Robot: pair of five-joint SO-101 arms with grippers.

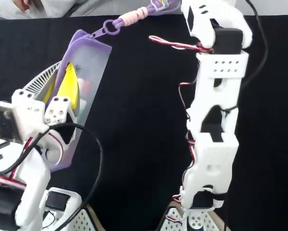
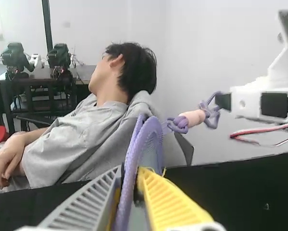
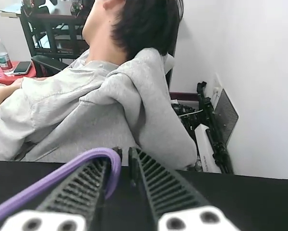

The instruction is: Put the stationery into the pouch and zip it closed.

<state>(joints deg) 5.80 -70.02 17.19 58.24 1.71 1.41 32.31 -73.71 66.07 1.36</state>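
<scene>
Left claw (image 2: 131, 175) clamps the translucent purple pouch (image 1: 93, 62); right claw (image 3: 124, 155) pinches its beaded purple strap (image 1: 130, 19).

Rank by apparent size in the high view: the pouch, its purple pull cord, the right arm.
1. right arm: largest, though it rises above the table towards the camera, which may flatter it.
2. pouch: clearly smaller than the arm.
3. pull cord: thinnest and smallest by far.
</scene>
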